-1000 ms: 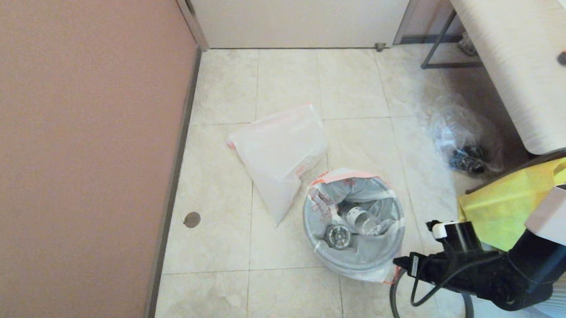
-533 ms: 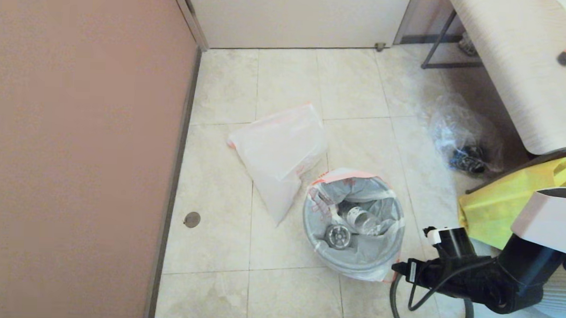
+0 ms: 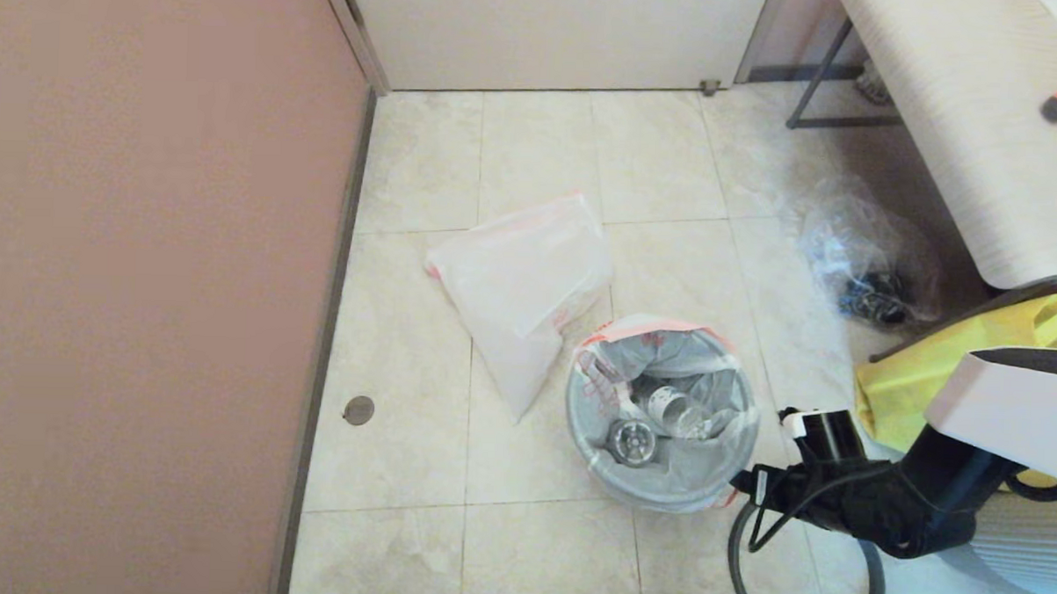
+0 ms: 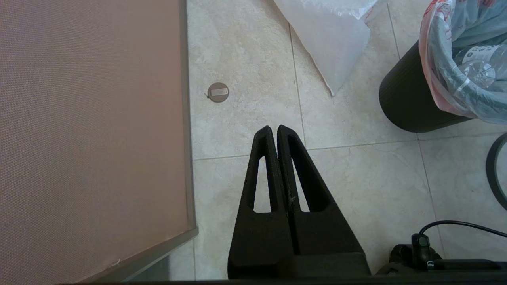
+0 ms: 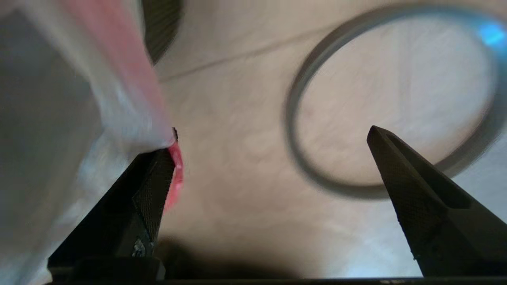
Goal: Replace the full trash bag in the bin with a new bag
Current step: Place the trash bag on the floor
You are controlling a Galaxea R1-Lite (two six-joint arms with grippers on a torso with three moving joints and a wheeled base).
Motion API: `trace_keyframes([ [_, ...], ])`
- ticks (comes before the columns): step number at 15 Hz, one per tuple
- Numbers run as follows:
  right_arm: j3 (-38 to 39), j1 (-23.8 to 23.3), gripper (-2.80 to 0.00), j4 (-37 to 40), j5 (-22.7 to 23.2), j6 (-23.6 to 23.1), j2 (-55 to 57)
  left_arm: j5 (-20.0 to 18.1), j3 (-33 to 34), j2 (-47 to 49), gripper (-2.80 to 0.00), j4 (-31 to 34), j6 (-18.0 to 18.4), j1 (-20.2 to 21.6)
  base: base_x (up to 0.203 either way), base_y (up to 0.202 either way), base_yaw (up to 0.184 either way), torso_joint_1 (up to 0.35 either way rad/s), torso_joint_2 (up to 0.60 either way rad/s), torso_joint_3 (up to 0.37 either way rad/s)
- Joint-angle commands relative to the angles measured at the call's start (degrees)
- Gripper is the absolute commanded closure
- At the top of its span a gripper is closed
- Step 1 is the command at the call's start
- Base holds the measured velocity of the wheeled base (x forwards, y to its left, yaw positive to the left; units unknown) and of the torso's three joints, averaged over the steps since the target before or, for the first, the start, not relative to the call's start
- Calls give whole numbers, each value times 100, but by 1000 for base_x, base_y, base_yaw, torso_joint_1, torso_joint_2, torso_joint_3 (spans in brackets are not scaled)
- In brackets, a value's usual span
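Now one bin, one full trash bag, one new bag; right gripper agape, empty

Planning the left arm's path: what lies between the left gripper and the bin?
Only bare floor tile, shown in the left wrist view: the shut left gripper points past the bin, with nothing between them.

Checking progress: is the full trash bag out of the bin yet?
No. The full trash bag sits inside the bin, edge folded over the rim.
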Motion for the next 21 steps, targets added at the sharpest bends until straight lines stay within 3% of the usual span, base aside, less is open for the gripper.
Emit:
trace_keyframes([
  [1, -157, -37, -280, -17, -204, -139, 302, 2, -1, 7, 0, 2, -1, -2, 0, 0, 0, 0, 0, 0],
  [5, -378, -194, -280, 12, -715, -426, 553, 2, -1, 7, 0, 2, -1, -4, 0, 0, 0, 0, 0, 0],
  [8, -90, -152, -280, 107, -1140, -549, 303, 2, -1, 7, 0, 2, -1, -4, 0, 0, 0, 0, 0, 0],
  [9, 143, -110, -44, 109, -1146, -559, 95, 2, -1, 7, 0, 2, -1, -1, 0, 0, 0, 0, 0, 0],
  [10, 295, -38, 0, 108, -1153, -566, -1, 2, -1, 7, 0, 2, -1, -4, 0, 0, 0, 0, 0, 0],
  [15, 515, 495, 0, 91, -1325, -368, -184, 2, -1, 7, 0, 2, -1, -4, 0, 0, 0, 0, 0, 0],
  [21, 482, 770, 0, 376, -1553, -394, -796, 2, -1, 7, 0, 2, -1, -4, 0, 0, 0, 0, 0, 0],
])
